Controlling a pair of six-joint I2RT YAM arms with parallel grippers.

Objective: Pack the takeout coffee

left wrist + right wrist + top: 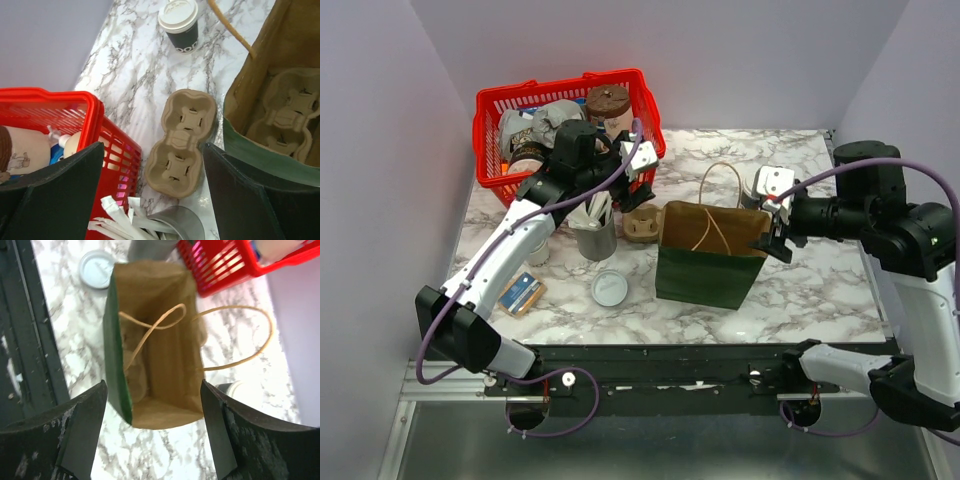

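Note:
The takeout coffee (181,24) is a dark paper cup with a white lid, standing upright on the marble beyond the bag. It peeks out by my right gripper in the top view (751,188) and in the right wrist view (232,387). The green paper bag (708,262) stands open, with a cardboard carrier (285,115) inside. My left gripper (638,168) is open and empty, above a second carrier (182,142) next to the basket. My right gripper (772,226) is open and empty, at the bag's right end (150,365).
A red basket (488,135) of goods stands at the back left. A grey cup of paper-wrapped sticks (595,236) and a loose flat white lid (609,288) lie left of the bag. A small packet (522,294) and a whitish cup (538,250) sit by the left arm.

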